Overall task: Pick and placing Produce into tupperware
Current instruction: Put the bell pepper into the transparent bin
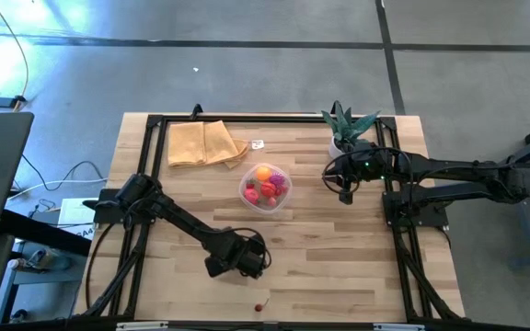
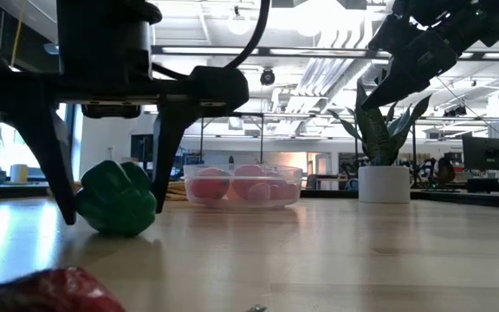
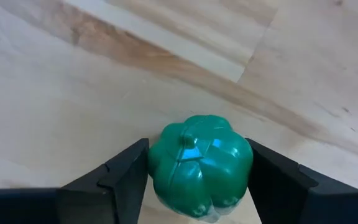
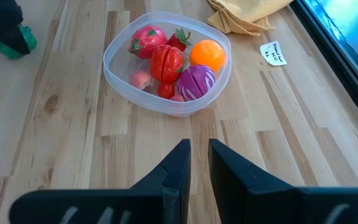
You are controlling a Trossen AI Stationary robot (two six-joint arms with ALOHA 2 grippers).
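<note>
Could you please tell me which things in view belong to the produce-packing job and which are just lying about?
Belonging to the job:
green pepper, between the left gripper fingers
tupperware, holding red, orange and purple produce
small red piece near the table's front edge

Just lying about:
yellow cloth
potted plant
paper tag

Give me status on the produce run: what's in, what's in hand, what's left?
Done: the tupperware already holds several pieces, including an orange one and a purple one. In hand: the left gripper straddles the green pepper on the table, not lifted. Left: that pepper and a small red piece near the front edge. The right gripper waits, shut, beside the tupperware.
</note>
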